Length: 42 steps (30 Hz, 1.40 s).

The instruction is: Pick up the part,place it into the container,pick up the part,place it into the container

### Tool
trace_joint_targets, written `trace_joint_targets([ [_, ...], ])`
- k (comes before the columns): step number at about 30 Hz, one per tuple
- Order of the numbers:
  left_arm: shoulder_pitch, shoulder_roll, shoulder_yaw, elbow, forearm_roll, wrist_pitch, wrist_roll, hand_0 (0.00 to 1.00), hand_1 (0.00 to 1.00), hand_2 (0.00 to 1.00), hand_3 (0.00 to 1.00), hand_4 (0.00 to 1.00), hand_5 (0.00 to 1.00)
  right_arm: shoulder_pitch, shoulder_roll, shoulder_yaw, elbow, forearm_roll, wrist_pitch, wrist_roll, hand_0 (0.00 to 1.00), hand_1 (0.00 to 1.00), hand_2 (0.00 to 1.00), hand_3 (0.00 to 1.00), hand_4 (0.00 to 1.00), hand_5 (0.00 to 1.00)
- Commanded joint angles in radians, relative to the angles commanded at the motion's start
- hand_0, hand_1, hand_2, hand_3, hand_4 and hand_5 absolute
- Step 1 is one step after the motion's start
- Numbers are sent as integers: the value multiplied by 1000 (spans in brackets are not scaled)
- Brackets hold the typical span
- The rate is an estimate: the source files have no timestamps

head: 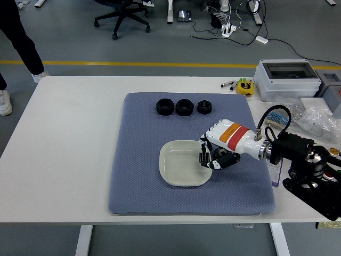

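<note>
— Lay it out for me, biggest thing first.

— The white table (pixel 69 149) carries a blue-grey mat (pixel 138 176). In the middle of the mat sits the pale square dish (pixel 178 165), which I take to be the container. Along the mat's far edge are three black ring-shaped parts (pixel 184 107) in a row, well apart from the dish. My left arm is out of view.

— And your right hand?

— My right hand (pixel 216 154) is over the dish's right rim, fingers (pixel 204 155) curled down around a small dark gear (pixel 217 162). I am grasping it; it shows between my fingertips and thumb.

— So where is the part exactly?

— In my grip, at the right edge of the dish. I cannot tell whether it touches the rim or hangs just above it.

— How does it handle?

— I judge it stiff and dense for its size, likely metal or hard plastic, so it will not give under pressure. The toothed edge offers good purchase, so pinching across the teeth suits it better than the flat faces, which look smoother. It should survive a short drop, but the dish is shallow and the gear could bounce or roll, so a low release seems wise.
</note>
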<state>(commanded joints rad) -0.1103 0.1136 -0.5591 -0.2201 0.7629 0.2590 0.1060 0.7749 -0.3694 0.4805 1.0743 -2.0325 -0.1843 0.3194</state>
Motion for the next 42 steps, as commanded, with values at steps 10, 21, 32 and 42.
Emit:
trace_joint_targets([
  [10,1,4,-6,-1,14,-1,4,686,647,649,553,623,583,-2,-3,15,0,42,-21,11,243,350,699,828,998,543],
  [21,-1,4,2,-1,-4,1,0,686,649,652,554,622,581,8,-26,59,-61,-18,1,16,241,334,664,778,998,548],
  [32,-4,2,3,-1,-1,0,0,686,650,652,553,624,585,7,-9,0,-195,-21,13,13,240,331,654,768,998,543],
  [42,-3,1,3,-2,-1,0,1,684,653,652,554,623,585,15,25,-24,-283,9,-7,13,231,317,624,653,948,521],
])
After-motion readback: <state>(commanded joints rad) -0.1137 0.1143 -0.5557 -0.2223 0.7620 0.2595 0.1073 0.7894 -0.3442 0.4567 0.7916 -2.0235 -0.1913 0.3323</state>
